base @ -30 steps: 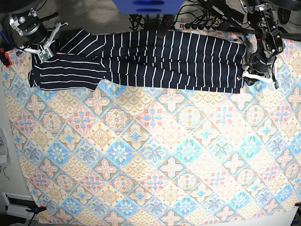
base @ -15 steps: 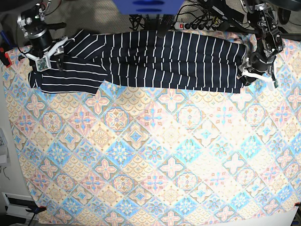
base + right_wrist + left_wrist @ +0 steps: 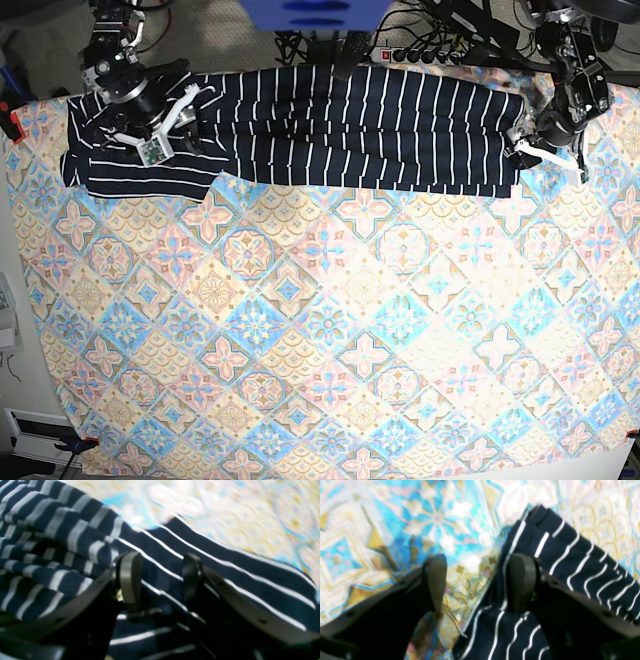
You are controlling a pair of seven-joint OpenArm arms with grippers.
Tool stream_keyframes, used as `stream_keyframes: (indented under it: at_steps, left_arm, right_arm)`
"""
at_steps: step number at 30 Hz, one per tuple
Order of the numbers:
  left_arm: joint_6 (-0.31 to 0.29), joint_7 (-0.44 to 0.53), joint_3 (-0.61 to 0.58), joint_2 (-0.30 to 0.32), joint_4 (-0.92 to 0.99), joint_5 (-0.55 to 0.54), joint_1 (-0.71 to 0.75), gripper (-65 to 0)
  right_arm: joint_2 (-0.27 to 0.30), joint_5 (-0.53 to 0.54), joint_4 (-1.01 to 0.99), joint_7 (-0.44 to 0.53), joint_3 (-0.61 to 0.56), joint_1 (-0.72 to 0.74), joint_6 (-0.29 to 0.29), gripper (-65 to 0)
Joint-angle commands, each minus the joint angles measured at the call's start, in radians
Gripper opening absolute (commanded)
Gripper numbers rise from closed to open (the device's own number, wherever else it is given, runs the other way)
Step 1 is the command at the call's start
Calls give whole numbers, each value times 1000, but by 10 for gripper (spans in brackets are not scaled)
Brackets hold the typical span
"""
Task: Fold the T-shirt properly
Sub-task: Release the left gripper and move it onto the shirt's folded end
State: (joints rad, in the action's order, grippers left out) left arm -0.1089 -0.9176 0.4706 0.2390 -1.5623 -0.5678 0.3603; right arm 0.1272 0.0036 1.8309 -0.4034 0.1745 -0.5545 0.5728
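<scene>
— Where's the shirt?
— The dark navy white-pinstriped T-shirt (image 3: pixel 350 130) lies along the far edge of the pastel tile-patterned cloth (image 3: pixel 330 330).
— And the grippers?
— Left gripper (image 3: pixel 480 580) gapes at its hem; right gripper (image 3: pixel 160 580) is parted over the sleeve, gripping nothing.

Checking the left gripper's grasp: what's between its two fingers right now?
In the left wrist view, mostly patterned cloth between the fingers; the T-shirt edge lies beside one.

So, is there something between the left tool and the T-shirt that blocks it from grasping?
Nothing visible blocks it. The left tool is open at the T-shirt corner: one finger lies over the striped fabric, the other over the patterned cloth. Between them only the shirt's edge and bare cloth show.
</scene>
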Motion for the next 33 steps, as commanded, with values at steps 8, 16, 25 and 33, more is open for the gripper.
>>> stream_keyframes:
  at_steps: [8, 16, 25, 33]
  left_arm:
    - [-8, -18, -43, 10, -17, -4, 0, -267]
    - [-7, -19, -146, 12, -11, 9, 1, -270]
    - [-7, -13, -178, 12, 105, 7, -22, -272]
    - [-7, -18, -178, 12, 107, 9, -25, -498]
  right_arm:
    - [7, 12, 13, 24, -10, 15, -3, -387]
    - [7, 12, 10, 24, -10, 17, -3, -387]
    - [7, 12, 14, 24, -7, 17, -3, -387]
    - [7, 12, 17, 24, -7, 17, -3, -387]
